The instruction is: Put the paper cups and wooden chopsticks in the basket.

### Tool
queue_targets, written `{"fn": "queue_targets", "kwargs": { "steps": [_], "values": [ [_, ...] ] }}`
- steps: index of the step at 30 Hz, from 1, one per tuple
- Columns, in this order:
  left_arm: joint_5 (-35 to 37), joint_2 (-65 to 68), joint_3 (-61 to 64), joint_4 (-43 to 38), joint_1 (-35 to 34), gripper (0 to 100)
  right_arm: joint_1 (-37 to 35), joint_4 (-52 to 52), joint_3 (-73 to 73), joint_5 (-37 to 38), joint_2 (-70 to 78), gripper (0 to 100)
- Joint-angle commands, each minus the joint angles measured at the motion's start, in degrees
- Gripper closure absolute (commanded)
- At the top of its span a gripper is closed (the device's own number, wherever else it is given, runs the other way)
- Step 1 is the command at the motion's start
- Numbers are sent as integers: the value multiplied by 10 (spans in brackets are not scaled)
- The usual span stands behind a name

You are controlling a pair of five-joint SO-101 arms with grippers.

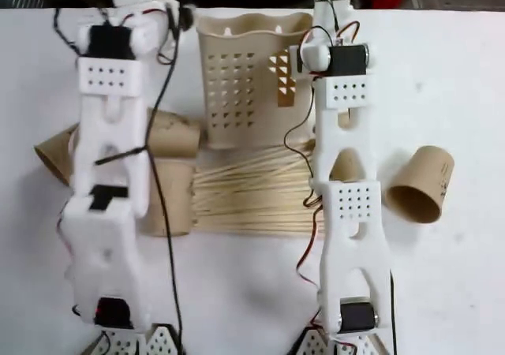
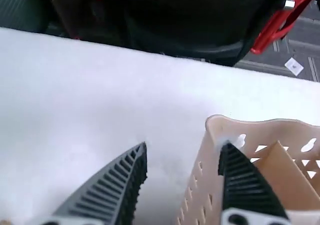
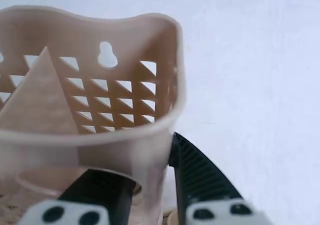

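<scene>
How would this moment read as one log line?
left gripper: open, at basket corner | right gripper: at basket wall | paper cups, chopsticks: lying on table

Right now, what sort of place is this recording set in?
Probably an office or lab workbench: a white table carrying two small robot arms, with what looks like a dark office chair and grey floor behind it.

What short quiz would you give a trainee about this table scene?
1. True or false: the left gripper is shut.
2. Where does the pile of thin wooden chopsticks lie? A on the white table in front of the beige perforated plastic basket; B inside it; C in a cup.
3. Fill in: the brown paper cup beside the right arm lies on its ____.
Key: 1 false; 2 A; 3 side.
</scene>
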Motion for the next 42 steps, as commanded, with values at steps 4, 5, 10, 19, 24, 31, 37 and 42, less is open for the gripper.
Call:
{"fn": "queue_targets", "kwargs": {
  "steps": [4, 5, 10, 19, 24, 31, 37, 42],
  "values": [
    [8, 145, -232, 63, 41, 762, -3, 16, -4, 0, -24, 981],
    [8, 155, -244, 72, 44, 762, -4, 16, -4, 0, -24, 981],
    [5, 165, -262, 117, 61, 846, -1, 18, -3, 4, -23, 981],
    [-53, 165, -261, 191, 70, 977, 3, 27, 2, 4, -14, 980],
    [-118, 169, -257, 238, 67, 972, 7, 27, 2, 4, 26, 923],
    [-142, 167, -211, 244, 63, 970, 11, 30, 2, 4, 51, 819],
    [-185, 170, -171, 240, 58, 914, 39, 31, -3, 4, 32, 821],
    [-210, 165, -171, 225, 69, 976, 38, 27, -4, -1, -46, 919]
  ]
}}
